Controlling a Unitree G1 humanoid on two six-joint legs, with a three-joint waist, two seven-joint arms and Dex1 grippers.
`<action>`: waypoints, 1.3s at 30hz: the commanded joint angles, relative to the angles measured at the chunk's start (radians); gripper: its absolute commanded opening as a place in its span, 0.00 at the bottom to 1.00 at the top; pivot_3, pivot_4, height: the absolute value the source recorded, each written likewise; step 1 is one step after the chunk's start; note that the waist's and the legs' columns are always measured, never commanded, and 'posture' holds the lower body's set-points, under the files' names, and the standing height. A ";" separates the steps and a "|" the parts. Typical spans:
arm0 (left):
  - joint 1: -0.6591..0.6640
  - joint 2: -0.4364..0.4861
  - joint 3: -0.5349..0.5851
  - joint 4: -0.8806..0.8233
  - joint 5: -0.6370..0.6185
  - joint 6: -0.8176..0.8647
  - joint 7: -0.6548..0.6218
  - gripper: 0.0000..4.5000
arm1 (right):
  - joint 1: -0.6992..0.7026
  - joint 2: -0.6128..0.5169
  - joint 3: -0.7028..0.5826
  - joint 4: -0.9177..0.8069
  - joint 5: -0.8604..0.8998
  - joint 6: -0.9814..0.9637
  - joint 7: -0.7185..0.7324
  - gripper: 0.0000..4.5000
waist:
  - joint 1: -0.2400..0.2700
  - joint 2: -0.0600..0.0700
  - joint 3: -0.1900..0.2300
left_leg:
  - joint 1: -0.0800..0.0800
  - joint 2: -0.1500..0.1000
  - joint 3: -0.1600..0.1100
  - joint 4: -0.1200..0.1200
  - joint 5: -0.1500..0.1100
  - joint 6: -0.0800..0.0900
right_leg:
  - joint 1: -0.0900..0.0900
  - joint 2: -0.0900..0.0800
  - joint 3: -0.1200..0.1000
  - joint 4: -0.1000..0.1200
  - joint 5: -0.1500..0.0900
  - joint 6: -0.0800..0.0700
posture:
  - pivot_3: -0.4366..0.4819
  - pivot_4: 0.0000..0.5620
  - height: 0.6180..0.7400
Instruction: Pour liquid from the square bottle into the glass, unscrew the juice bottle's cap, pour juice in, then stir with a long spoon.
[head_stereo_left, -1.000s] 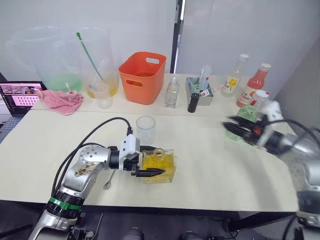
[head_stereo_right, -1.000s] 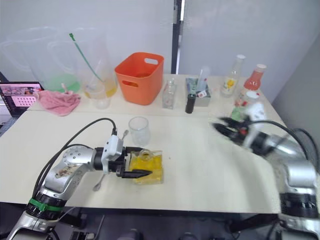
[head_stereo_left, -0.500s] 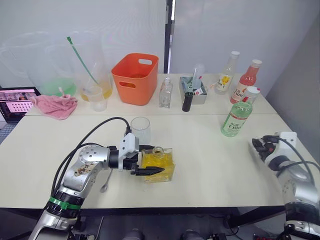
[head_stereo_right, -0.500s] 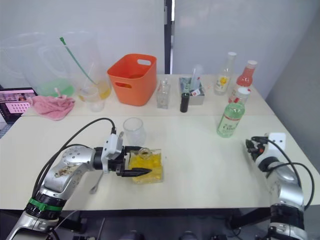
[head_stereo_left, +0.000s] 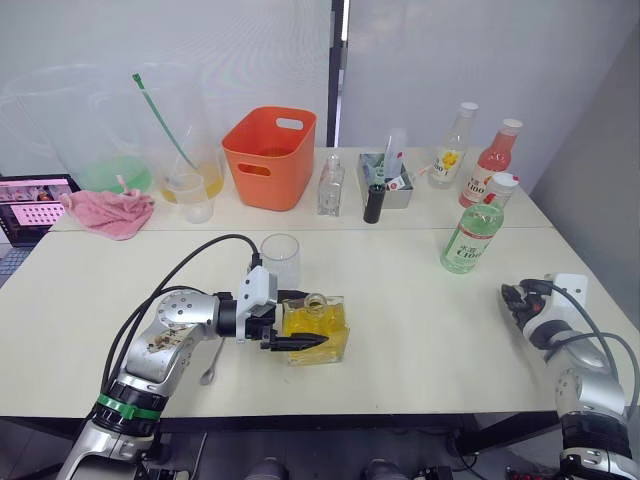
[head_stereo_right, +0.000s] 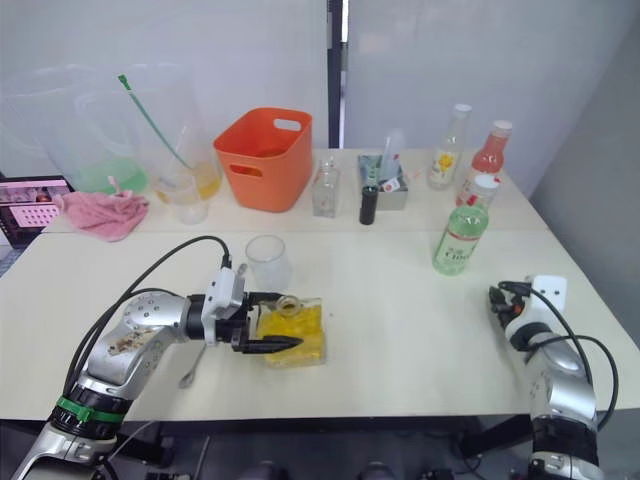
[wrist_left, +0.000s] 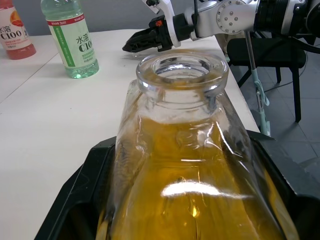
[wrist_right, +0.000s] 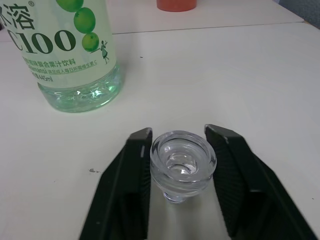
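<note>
The square bottle with yellow liquid stands unstoppered on the near table, and my left gripper is shut around its body. Its open neck points straight up. The empty glass stands just behind it. Under my left forearm lies the long spoon. At the right stands the juice bottle, its white cap on. By the table's right edge, my right gripper is shut on a clear glass stopper, low over the tabletop in front of the juice bottle.
Along the back stand an orange basket, two clear jugs with a green stick, a cloudy cup, a pink cloth, a slim clear bottle, a grey tray, and yellow-labelled and pink-red bottles.
My right arm has swung from in front of the juice bottle back toward the table's right edge and lowered. The left gripper and square bottle have stayed put.
</note>
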 joint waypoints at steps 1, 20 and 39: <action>0.005 0.007 0.014 -0.010 0.014 -0.013 0.021 0.62 | -0.001 -0.013 -0.016 -0.013 0.008 -0.030 0.009 0.69 | 0.000 0.000 0.000 | 0.000 0.000 0.000 0.000 0.000 0.000 | 0.000 0.000 0.000 0.000 0.000 0.000 | 0.48 0.27 1.00; 0.046 0.035 0.077 -0.146 -0.121 0.099 0.041 0.62 | 0.062 -0.341 -0.001 -0.411 0.358 0.397 0.515 1.00 | -0.004 0.001 0.001 | -0.001 0.001 0.000 -0.001 0.000 0.001 | 0.000 0.002 0.001 -0.001 0.000 0.000 | 0.48 0.27 1.00; 0.150 0.303 0.503 -0.409 -0.429 0.425 0.170 0.62 | 0.023 -0.363 0.206 -0.739 0.601 0.592 0.791 1.00 | -0.002 -0.006 0.011 | -0.006 0.002 -0.001 -0.001 -0.001 0.001 | -0.004 0.002 0.000 -0.005 0.000 0.001 | 0.48 0.27 1.00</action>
